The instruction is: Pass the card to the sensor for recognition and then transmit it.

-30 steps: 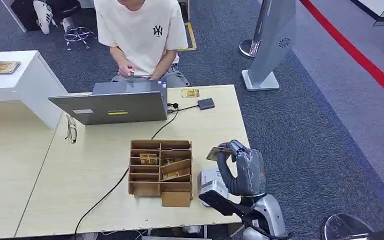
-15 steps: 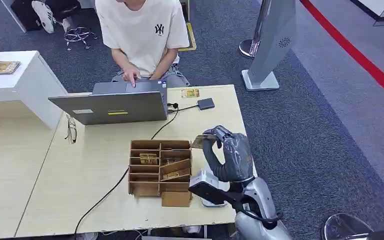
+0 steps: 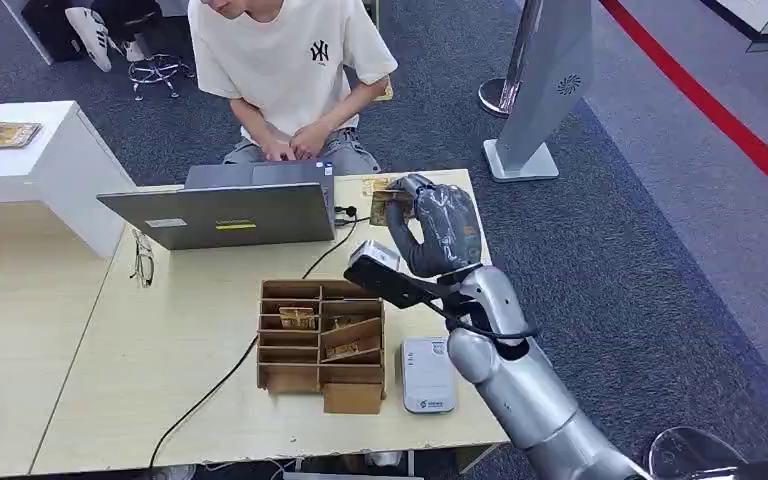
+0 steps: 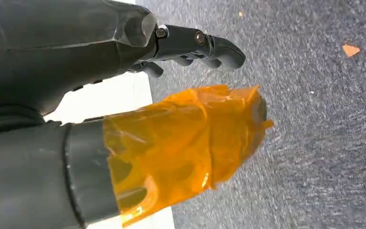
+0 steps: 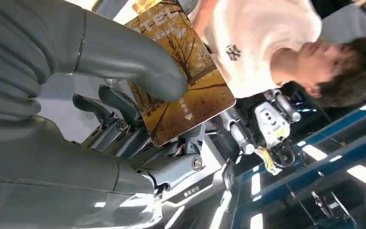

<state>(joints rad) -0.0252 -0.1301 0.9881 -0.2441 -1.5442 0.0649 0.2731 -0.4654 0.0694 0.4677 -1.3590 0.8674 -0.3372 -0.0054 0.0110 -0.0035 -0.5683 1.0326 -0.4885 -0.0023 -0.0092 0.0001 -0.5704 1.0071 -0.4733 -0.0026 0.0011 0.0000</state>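
Card (image 5: 181,90): golden picture card, pinched by the right hand (image 3: 438,228) between the thick thumb and the darker fingers; it is lifted above the far part of the worktop (image 3: 160,350), near the laptop (image 3: 222,212), on the side of the seated person (image 3: 290,70)
Right hand: closed on the card, arm stretched forward over the worktop, palm turned to the person
Left hand (image 4: 124,143): hangs over the carpet beside a white edge, holds nothing; thumb wrapped in orange tape, dark fingers bent a little but apart from it
Sensor (image 3: 427,374): white flat reader, lies on the worktop just beside the cardboard organiser (image 3: 321,343), well apart from the card now
Step in hand: seems to be the passing on, since the card is far from the sensor and near the person
How to do it well: keep the pinch firm and the card face free, so the person can take it by the free edge; bring it slowly and stop within their reach; loosen the fingers only when the person holds it
Risk: card can slip from the thumb and fall on the laptop or the cable (image 3: 240,365)
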